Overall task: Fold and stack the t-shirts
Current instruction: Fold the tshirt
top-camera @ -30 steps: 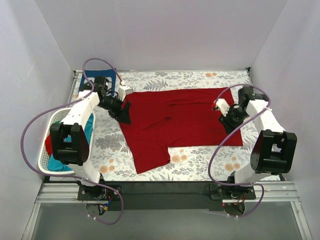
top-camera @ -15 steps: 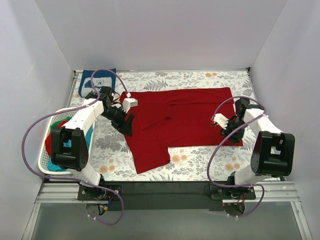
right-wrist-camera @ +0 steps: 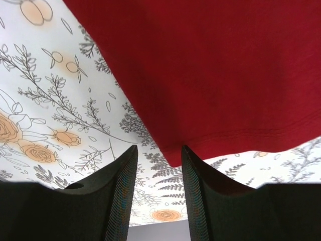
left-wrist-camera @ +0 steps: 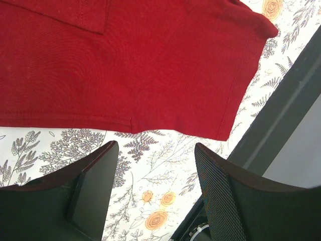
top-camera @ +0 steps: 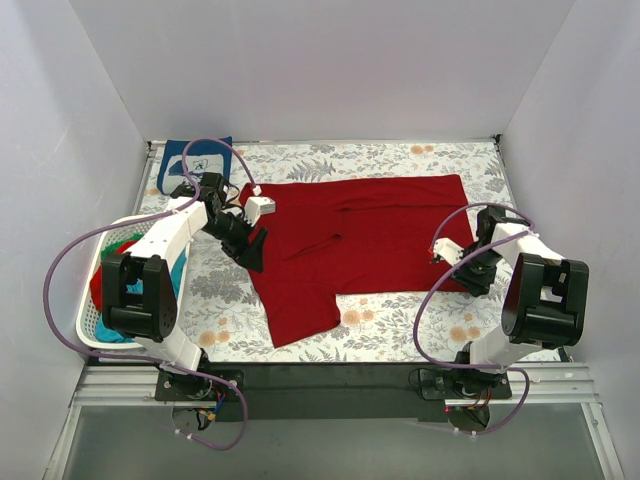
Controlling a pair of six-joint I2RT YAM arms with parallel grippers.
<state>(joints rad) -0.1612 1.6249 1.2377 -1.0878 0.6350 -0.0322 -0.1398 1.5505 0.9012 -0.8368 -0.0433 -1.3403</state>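
Observation:
A plain dark red t-shirt (top-camera: 360,235) lies partly folded across the middle of the floral table cloth. My left gripper (top-camera: 253,252) is open and empty at its left edge. In the left wrist view the open gripper (left-wrist-camera: 155,168) hangs over bare cloth just beside the shirt's shoulder edge. My right gripper (top-camera: 477,278) is open at the shirt's near right corner. In the right wrist view that corner (right-wrist-camera: 210,65) points into the gap of the open gripper (right-wrist-camera: 158,156), ungripped. A folded navy t-shirt with white print (top-camera: 196,158) lies at the back left.
A white laundry basket (top-camera: 85,330) stands at the left edge, holding teal (top-camera: 178,262), red (top-camera: 97,290) and green (top-camera: 125,240) cloth. White walls close three sides. A dark rail (top-camera: 330,375) runs along the near edge. One sleeve (top-camera: 298,315) reaches toward that rail.
My right gripper has moved nearer and right, down to the shirt's near right corner. My left gripper shifted slightly nearer a second ago, then held still. The shirt has not moved.

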